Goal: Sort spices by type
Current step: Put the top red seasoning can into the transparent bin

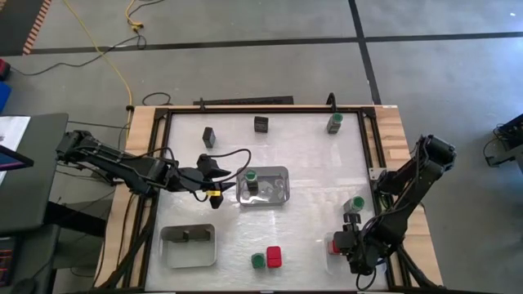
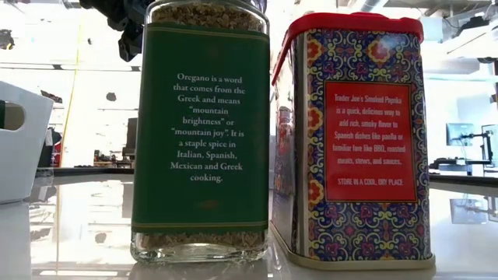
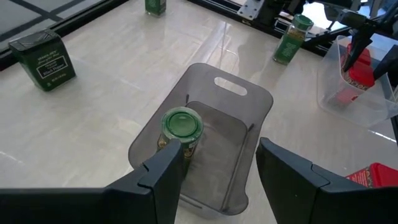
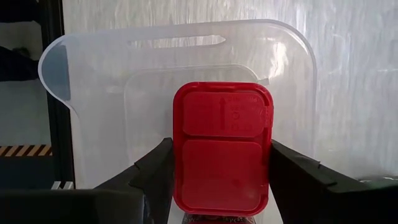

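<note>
Red-lidded tin (image 4: pixel 221 148) sits in the clear tray (image 4: pixel 93 93) at the table's front right corner | right gripper (image 4: pixel 217 168) brackets its lid, seemingly just letting go | rigid, slick metal, light: you pinch the flat sides | left gripper (image 3: pixel 217 165) hovers released over the green-lidded jar (image 3: pixel 181 127) in the centre tray (image 3: pixel 242 99).

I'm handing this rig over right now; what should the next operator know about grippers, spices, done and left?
Left gripper: jaws open, over the grey tray mid-table, which holds one green-lidded jar.
Right gripper: jaws around a red-topped tin in the clear tray, near right corner.
Done: those two, plus the dark boxes in the near left tray.
Left: two dark boxes, green jars at the far edge, right side and near edge, and the red tin beside that one.
</note>
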Motion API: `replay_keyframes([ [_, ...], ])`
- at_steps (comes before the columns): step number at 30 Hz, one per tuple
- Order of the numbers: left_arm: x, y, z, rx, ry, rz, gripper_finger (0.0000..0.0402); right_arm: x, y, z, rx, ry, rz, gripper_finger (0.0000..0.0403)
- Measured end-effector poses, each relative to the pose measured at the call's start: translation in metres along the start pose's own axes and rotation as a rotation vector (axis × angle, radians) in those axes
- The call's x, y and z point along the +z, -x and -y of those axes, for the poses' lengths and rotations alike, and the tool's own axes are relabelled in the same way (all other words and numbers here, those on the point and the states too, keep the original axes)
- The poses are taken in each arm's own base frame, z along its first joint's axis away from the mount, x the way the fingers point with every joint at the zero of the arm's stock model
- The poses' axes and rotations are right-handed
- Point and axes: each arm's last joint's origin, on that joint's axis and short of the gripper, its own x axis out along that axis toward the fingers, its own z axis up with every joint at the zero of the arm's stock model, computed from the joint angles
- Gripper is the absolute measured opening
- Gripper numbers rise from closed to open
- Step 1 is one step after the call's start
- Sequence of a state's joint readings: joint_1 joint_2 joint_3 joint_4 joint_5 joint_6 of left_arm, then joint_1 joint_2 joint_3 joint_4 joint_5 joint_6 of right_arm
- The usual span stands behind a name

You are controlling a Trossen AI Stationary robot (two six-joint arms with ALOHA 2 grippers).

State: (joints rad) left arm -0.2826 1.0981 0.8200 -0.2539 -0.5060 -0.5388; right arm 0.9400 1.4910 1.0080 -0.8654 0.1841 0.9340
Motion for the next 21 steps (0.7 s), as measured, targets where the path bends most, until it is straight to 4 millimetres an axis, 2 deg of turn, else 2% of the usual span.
replay_keyframes([
  [21, -0.0001, 0.0, 0.0, 0.0, 0.0, -0.001, 0.0193, 0.0018, -0.0004, 0.0, 0.008, 0.089, 0.008, 0.0245],
])
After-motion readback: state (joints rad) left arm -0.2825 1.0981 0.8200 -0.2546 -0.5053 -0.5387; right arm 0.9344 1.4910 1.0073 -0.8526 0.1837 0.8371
